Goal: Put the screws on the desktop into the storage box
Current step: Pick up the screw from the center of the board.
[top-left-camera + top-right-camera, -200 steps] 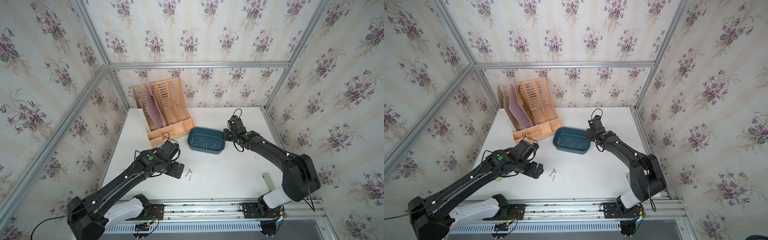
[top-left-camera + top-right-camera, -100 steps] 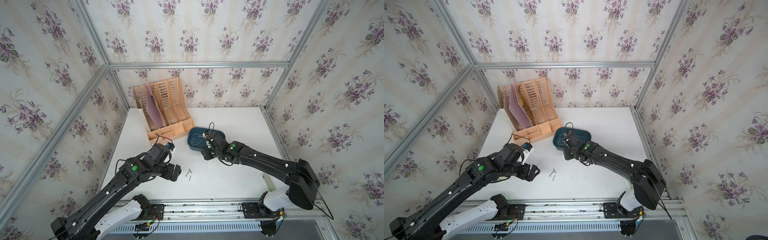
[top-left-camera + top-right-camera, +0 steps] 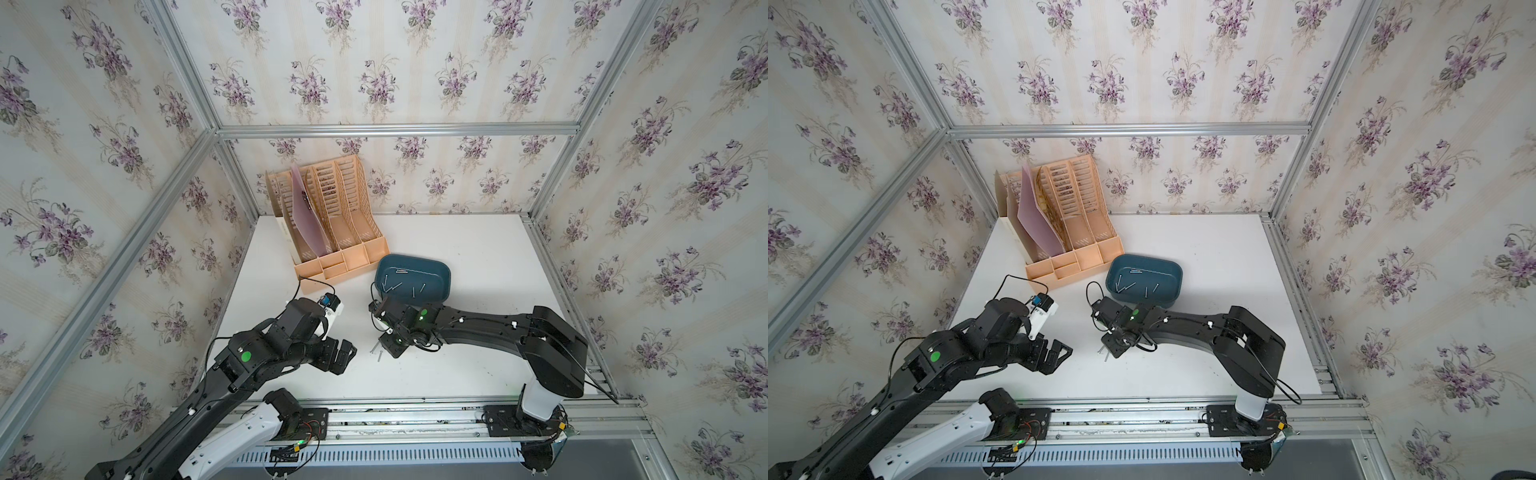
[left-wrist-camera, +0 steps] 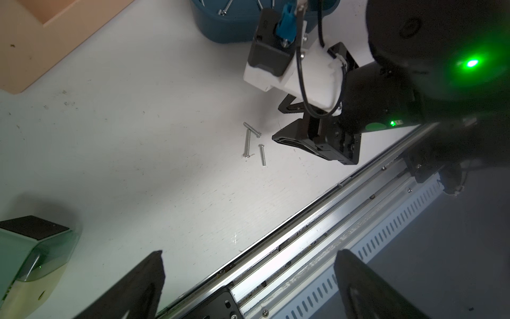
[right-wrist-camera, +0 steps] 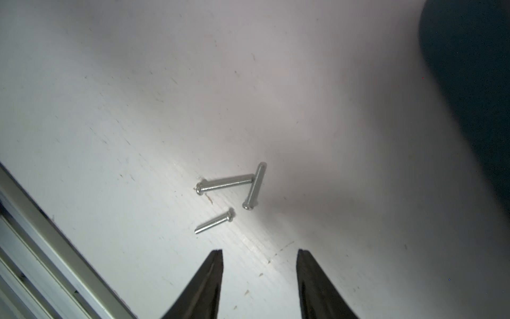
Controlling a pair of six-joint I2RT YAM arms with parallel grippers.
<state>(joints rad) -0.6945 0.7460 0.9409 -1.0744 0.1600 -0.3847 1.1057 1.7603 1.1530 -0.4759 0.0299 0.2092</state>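
Screws (image 5: 226,183) flat on desktop (image 5: 138,110), long axes splayed; left claw (image 4: 249,255), right claw (image 5: 259,254) apart.

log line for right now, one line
left gripper: open, empty | right gripper: open, empty, beside three loose screws on desktop | storage box: several screws inside | step: pick not yet made

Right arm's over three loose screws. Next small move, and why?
Probably bring the right gripper over the short screw and close. Its jaws stand open and empty, just short of it, and it lies apart from the touching pair, so it looks easiest to pinch.
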